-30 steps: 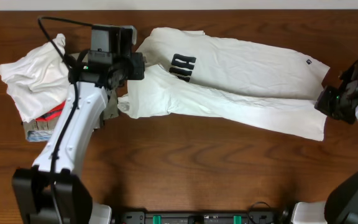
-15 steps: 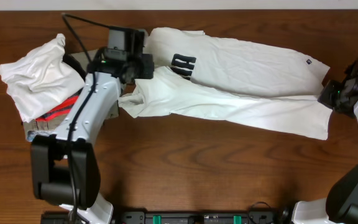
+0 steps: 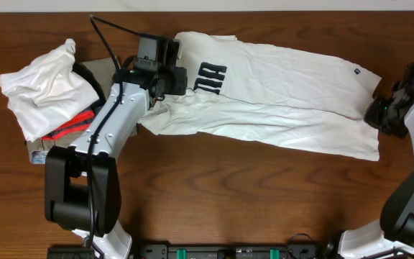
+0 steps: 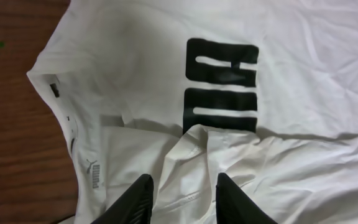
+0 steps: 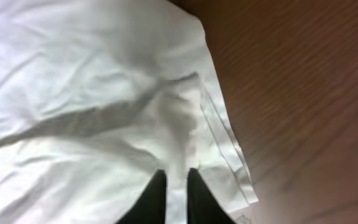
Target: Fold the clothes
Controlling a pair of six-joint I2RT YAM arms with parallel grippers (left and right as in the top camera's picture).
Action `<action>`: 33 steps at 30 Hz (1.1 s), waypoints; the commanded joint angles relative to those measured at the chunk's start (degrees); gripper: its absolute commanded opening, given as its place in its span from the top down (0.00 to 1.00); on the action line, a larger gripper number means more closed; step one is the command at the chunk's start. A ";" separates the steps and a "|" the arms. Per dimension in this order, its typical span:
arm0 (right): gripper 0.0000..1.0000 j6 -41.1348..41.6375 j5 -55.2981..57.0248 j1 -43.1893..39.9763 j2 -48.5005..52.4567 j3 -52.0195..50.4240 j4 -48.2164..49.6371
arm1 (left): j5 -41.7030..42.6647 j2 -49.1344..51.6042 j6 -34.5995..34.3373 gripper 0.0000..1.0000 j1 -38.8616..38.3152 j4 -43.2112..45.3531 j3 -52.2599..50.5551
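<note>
Far left, a heap of other garments [image 3: 40, 97] sits near the collar end of the white T-shirt, which lies lengthwise across the worktop [image 3: 228, 201]. If I swing wide, I may drag that heap in. My left claw [image 4: 182, 200] stands part open astride a ruck. If the ruck snags, the layers could skew. My right claw [image 5: 176, 199] is narrow at the hem, and I cannot tell whether it grips.

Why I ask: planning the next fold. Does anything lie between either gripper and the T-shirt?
Nothing visible does. The left gripper hangs right over the collar end of the T-shirt, the right gripper over the bottom hem. The pile of other garments lies beyond the collar end.
</note>
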 commanded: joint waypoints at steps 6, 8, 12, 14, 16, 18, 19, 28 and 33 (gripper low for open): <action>0.86 -1.05 1.29 -0.52 0.59 0.17 -1.01 | -0.35 0.22 1.18 0.66 0.04 -5.77 0.09; 0.88 -1.44 1.31 -0.52 0.59 0.17 -2.01 | -0.35 0.22 1.18 0.65 0.04 -8.79 0.09; 0.89 -1.44 1.29 -0.55 0.59 0.17 -4.04 | -0.35 0.22 1.16 0.65 0.04 -13.25 0.09; 0.88 -1.44 1.29 -0.59 0.59 0.17 -5.25 | -0.35 0.22 1.16 0.65 0.04 -14.34 0.09; 0.85 -1.46 1.99 -0.63 0.59 0.17 -6.29 | -0.39 0.24 1.18 0.64 0.04 -14.43 0.09; 0.84 -1.42 2.38 -0.61 0.59 0.09 -6.71 | -0.79 0.24 1.18 0.60 0.04 -13.88 0.09; 0.84 -1.42 2.34 -0.61 0.59 -0.04 -6.71 | -1.68 0.33 1.18 0.60 0.04 -13.53 0.09; 0.81 -1.42 3.56 -1.05 0.59 -0.31 -9.09 | -4.83 4.04 4.68 0.54 0.02 -10.95 0.09; 0.75 -1.40 8.96 -1.18 0.61 -0.68 -9.75 | -4.83 6.34 5.31 0.55 0.02 -10.78 0.09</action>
